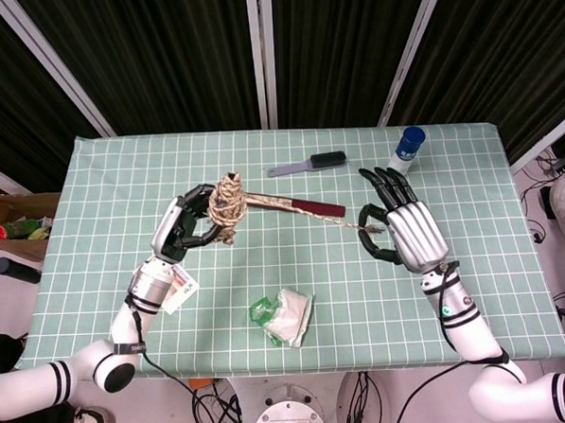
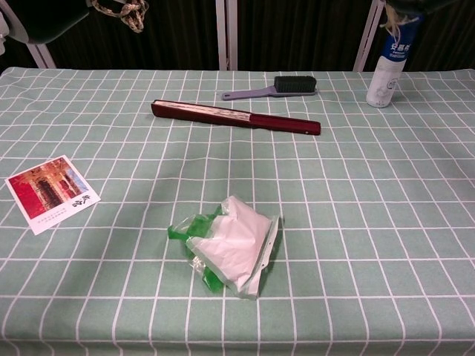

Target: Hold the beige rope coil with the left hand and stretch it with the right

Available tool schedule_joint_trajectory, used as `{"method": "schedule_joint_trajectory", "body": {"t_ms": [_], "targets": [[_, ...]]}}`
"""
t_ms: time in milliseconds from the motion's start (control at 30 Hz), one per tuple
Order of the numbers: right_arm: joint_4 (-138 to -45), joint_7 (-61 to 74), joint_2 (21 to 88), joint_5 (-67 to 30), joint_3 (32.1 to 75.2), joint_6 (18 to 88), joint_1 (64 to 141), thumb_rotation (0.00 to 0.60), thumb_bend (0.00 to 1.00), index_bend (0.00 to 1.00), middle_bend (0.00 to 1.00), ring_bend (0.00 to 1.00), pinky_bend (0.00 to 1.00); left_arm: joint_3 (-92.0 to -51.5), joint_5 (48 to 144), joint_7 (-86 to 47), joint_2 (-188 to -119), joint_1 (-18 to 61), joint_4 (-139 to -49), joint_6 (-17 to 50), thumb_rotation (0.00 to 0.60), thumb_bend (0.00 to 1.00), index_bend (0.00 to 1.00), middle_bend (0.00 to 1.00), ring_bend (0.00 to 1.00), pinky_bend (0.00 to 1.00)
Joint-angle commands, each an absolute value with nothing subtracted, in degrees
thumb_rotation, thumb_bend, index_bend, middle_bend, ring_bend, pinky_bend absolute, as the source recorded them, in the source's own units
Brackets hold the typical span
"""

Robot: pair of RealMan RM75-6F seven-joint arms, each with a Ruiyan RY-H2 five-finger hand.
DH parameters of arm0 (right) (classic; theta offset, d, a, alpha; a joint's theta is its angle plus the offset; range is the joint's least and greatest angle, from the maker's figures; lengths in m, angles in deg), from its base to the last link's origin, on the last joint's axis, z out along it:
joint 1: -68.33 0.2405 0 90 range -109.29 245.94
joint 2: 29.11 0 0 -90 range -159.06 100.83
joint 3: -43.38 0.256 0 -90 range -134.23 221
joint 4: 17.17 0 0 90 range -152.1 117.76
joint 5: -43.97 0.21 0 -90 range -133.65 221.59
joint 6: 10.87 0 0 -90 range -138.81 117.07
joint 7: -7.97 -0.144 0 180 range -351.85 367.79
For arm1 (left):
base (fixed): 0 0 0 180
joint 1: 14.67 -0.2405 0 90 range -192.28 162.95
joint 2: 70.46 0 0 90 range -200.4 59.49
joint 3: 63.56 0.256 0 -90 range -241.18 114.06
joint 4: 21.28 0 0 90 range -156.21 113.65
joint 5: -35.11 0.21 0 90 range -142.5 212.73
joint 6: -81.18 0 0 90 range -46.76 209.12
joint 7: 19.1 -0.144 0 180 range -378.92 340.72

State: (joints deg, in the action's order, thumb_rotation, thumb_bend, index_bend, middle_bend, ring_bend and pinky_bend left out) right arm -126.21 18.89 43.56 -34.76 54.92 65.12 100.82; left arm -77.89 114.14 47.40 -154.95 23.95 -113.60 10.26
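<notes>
My left hand [image 1: 187,228] grips the beige rope coil [image 1: 229,202], lifted above the table's left-middle. From the coil a single strand [image 1: 349,224] runs taut to the right, crossing over the fan. My right hand [image 1: 409,231] pinches the strand's end between thumb and a finger, with its other fingers spread. The chest view shows only some rope loops [image 2: 123,9] hanging at the top left and a frayed rope end [image 2: 391,28] at the top right; both hands are mostly cut off there.
A dark red folded fan [image 2: 237,117] lies across the middle of the green checked table [image 2: 371,222]. A brush [image 2: 280,86] and a white bottle with a blue cap [image 2: 387,63] stand behind it. A postcard [image 2: 50,191] lies at the left, a crumpled plastic bag [image 2: 231,251] near the front.
</notes>
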Motion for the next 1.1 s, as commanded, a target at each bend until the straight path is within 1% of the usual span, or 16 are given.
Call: {"method": "schedule_joint_trajectory", "body": {"t_ms": [33, 433, 633, 800, 867, 900, 933, 967, 1000, 1033, 1067, 1100], "targets": [[-123.8, 15.9, 44.5, -36.4, 53.1, 66.3, 98.9, 0.600, 0.48, 1.00, 0.09, 0.00, 0.00, -78.7, 113.1, 43.8, -154.1, 23.4, -114.3, 10.3, 0.600, 0.49, 0.78, 0.80, 0.64, 0.68], [-118.3, 8.0, 48.0, -40.2, 50.8, 68.7, 95.3, 0.600, 0.48, 1.00, 0.09, 0.00, 0.00, -80.9, 110.1, 29.3, -153.0, 22.0, -117.4, 9.4, 0.600, 0.49, 0.78, 0.80, 0.64, 0.68], [-117.1, 6.9, 48.8, -41.6, 50.2, 68.9, 94.3, 0.600, 0.48, 1.00, 0.10, 0.00, 0.00, -81.3, 111.1, 24.8, -153.2, 21.6, -118.1, 8.5, 0.600, 0.49, 0.78, 0.80, 0.64, 0.68], [-116.2, 6.3, 49.6, -42.0, 49.8, 68.6, 93.8, 0.600, 0.48, 1.00, 0.10, 0.00, 0.00, -81.9, 111.1, 23.6, -153.3, 21.3, -118.8, 8.3, 0.600, 0.49, 0.78, 0.80, 0.64, 0.68], [-115.6, 5.4, 49.7, -42.4, 49.5, 68.4, 93.6, 0.600, 0.43, 0.98, 0.09, 0.00, 0.00, -82.0, 111.3, 23.6, -153.3, 21.1, -119.0, 8.3, 0.600, 0.49, 0.78, 0.80, 0.64, 0.68], [-115.4, 5.0, 49.6, -42.4, 49.4, 68.2, 93.5, 0.600, 0.38, 0.92, 0.07, 0.00, 0.00, -82.1, 111.4, 23.6, -153.2, 21.1, -119.1, 8.4, 0.600, 0.49, 0.78, 0.80, 0.64, 0.68], [-115.2, 4.4, 49.6, -42.4, 49.4, 68.1, 93.4, 0.600, 0.31, 0.82, 0.05, 0.00, 0.00, -82.1, 111.5, 23.7, -153.2, 21.0, -119.2, 8.4, 0.600, 0.49, 0.78, 0.80, 0.64, 0.68], [-115.2, 4.1, 49.5, -42.3, 49.3, 67.8, 93.3, 0.600, 0.25, 0.68, 0.02, 0.00, 0.00, -82.2, 111.6, 23.8, -153.1, 20.9, -119.2, 8.4, 0.600, 0.49, 0.78, 0.80, 0.64, 0.68], [-115.2, 3.9, 49.3, -42.0, 49.3, 67.4, 93.2, 0.600, 0.22, 0.57, 0.01, 0.00, 0.00, -82.3, 111.8, 23.9, -153.1, 20.9, -119.3, 8.4, 0.600, 0.49, 0.78, 0.80, 0.64, 0.68], [-115.4, 4.0, 49.1, -41.5, 49.3, 67.0, 93.1, 0.600, 0.15, 0.35, 0.00, 0.00, 0.00, -82.4, 111.9, 24.0, -153.0, 20.8, -119.3, 8.4, 0.600, 0.49, 0.78, 0.80, 0.64, 0.68], [-115.6, 4.2, 48.8, -40.9, 49.4, 66.7, 93.0, 0.600, 0.13, 0.23, 0.00, 0.00, 0.00, -82.5, 112.0, 24.0, -152.9, 20.8, -119.3, 8.4, 0.600, 0.49, 0.78, 0.80, 0.64, 0.68], [-116.0, 4.1, 48.6, -40.1, 49.5, 66.3, 92.9, 0.600, 0.08, 0.07, 0.00, 0.00, 0.00, -82.6, 112.2, 24.1, -152.9, 20.7, -119.4, 8.4, 0.600, 0.49, 0.78, 0.80, 0.64, 0.68]]}}
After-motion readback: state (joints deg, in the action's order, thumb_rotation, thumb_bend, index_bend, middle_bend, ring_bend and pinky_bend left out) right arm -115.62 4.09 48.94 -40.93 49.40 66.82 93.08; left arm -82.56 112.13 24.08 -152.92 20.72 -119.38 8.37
